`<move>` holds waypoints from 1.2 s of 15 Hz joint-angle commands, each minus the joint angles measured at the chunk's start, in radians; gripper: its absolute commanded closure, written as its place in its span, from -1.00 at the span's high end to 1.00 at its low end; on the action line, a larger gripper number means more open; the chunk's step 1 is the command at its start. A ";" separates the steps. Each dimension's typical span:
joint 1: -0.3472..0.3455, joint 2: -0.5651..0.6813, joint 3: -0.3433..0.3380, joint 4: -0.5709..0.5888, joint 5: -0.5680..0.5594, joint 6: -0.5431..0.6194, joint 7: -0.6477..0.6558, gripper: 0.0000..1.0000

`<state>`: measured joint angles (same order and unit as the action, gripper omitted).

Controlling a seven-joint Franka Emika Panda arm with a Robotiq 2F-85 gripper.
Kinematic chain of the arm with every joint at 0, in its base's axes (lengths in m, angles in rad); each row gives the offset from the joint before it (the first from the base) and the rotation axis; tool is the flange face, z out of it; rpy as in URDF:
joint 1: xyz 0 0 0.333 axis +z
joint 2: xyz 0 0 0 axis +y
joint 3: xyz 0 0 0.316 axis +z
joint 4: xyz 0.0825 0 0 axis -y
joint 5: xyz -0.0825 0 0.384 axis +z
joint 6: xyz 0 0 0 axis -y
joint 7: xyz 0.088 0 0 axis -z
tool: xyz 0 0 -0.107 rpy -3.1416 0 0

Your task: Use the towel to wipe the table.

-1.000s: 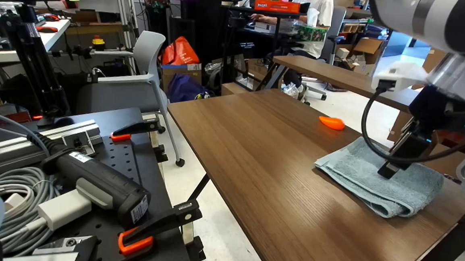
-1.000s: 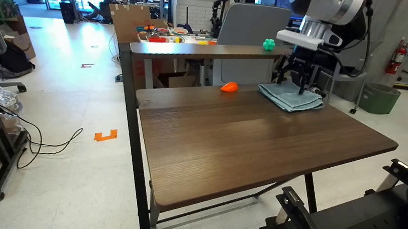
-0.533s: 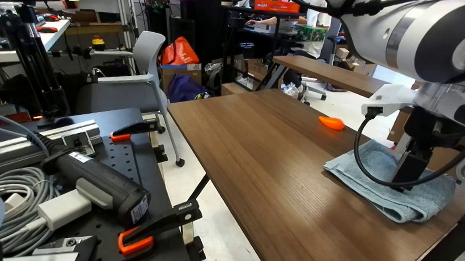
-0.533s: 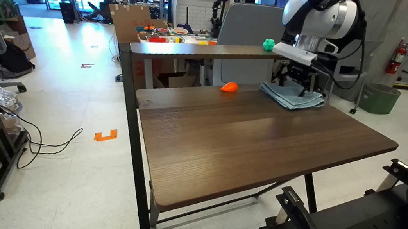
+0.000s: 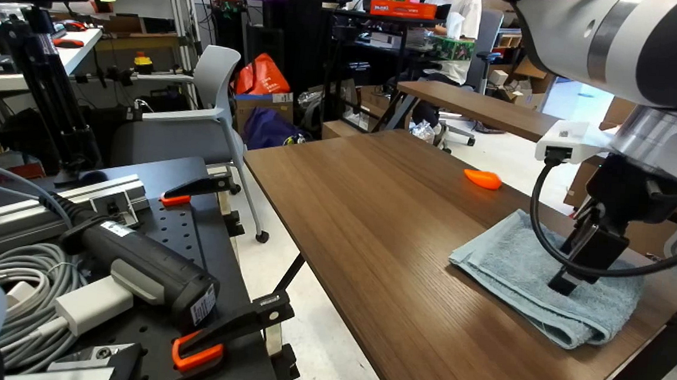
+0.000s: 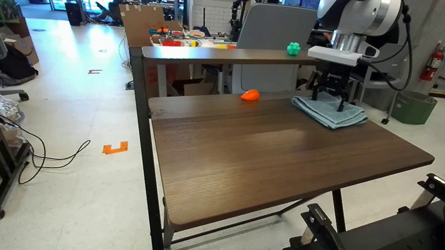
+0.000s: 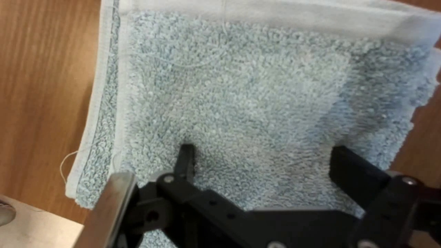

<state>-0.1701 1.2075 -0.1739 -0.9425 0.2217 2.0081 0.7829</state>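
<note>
A folded light blue-grey towel (image 5: 504,270) lies flat near an end of the brown wooden table (image 5: 361,203). It also shows in the other exterior picture as a towel (image 6: 333,119) on the table (image 6: 244,153). In the wrist view the towel (image 7: 224,96) fills most of the picture, with the table (image 7: 44,86) beside it. My gripper (image 7: 262,151) points down with its black fingers spread wide and both tips against the towel's top. No fold is pinched between them. The gripper also shows in both exterior views (image 5: 566,268) (image 6: 327,105).
An orange, pointed object (image 5: 483,179) lies at the table's edge, also seen beside the towel (image 6: 251,95). A raised shelf (image 6: 222,57) runs along the table, bearing a green knobbly object (image 6: 293,48). A black workbench with orange clamps (image 5: 198,357) stands across a gap.
The towel and gripper have moved together across the table. Since half a second ago both have shifted away from the shelf, and the arm's wrist has tilted differently. The fingers remain spread.
</note>
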 commanded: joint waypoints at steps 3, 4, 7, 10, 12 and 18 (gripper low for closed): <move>0.036 -0.175 0.044 -0.300 -0.020 -0.012 -0.245 1.00; 0.050 -0.202 0.051 -0.352 -0.021 -0.010 -0.279 1.00; 0.078 -0.230 0.087 -0.425 -0.013 -0.039 -0.373 1.00; 0.104 -0.202 0.082 -0.402 -0.005 -0.054 -0.335 1.00; 0.095 -0.174 0.069 -0.351 0.012 -0.057 -0.290 1.00; -0.028 -0.126 0.030 -0.229 0.098 -0.056 -0.159 1.00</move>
<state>-0.1292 1.0292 -0.1334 -1.2704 0.2706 1.9645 0.5736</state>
